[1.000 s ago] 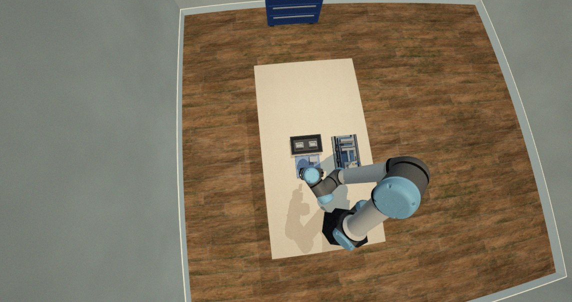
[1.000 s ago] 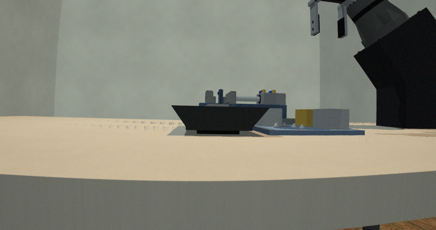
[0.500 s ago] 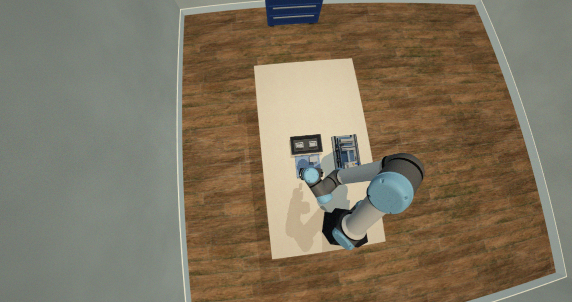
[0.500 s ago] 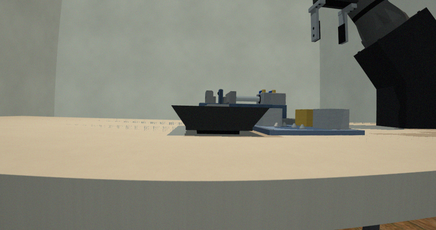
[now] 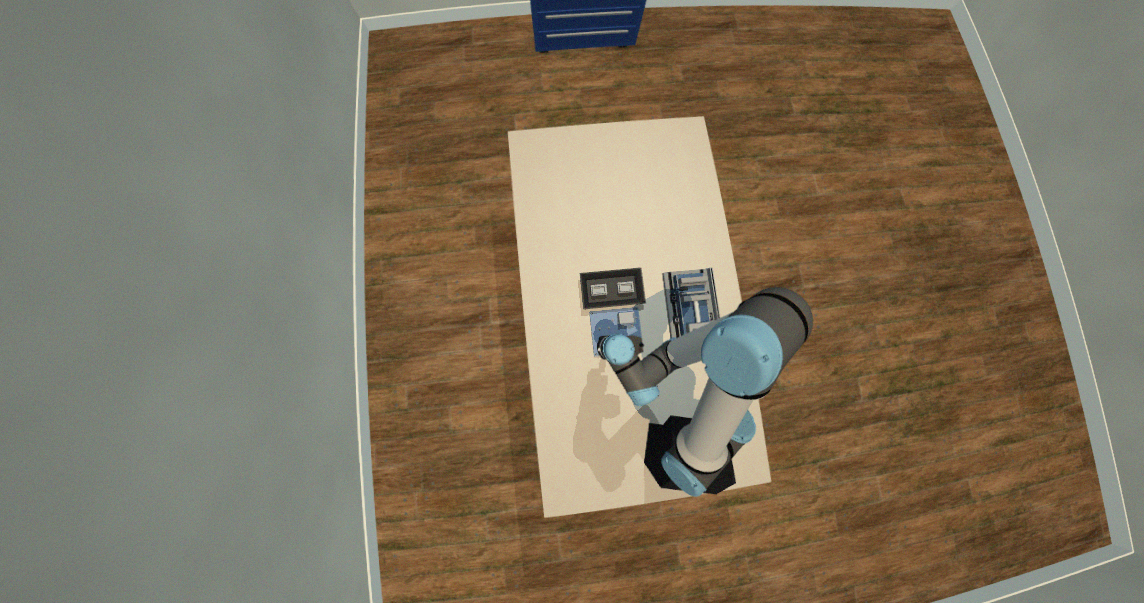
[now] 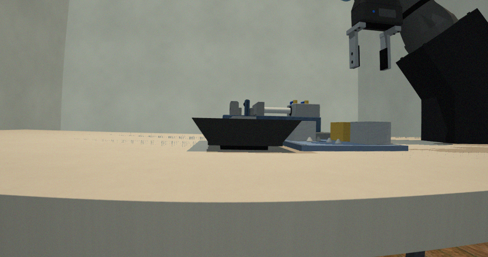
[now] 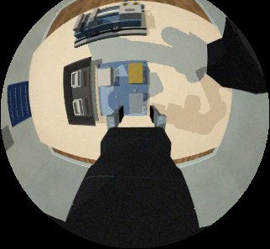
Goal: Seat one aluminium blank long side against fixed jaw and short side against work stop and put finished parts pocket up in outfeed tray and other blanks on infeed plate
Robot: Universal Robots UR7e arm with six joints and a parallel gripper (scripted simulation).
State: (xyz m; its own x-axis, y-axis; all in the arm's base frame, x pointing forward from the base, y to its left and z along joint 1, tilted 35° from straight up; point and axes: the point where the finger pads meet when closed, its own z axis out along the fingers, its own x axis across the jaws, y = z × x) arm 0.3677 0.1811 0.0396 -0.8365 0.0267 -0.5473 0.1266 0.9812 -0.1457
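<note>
The two-finger grey gripper hangs fully open and empty, well above the blue infeed plate. Directly below its fingers, in the wrist view, lies a grey aluminium blank at the plate's near edge; a second grey blank and a yellow brass blank lie farther along. The nearest blank looks almost square, so its long axis cannot be told. The blue-based vise stands well apart, beyond the plate.
</note>
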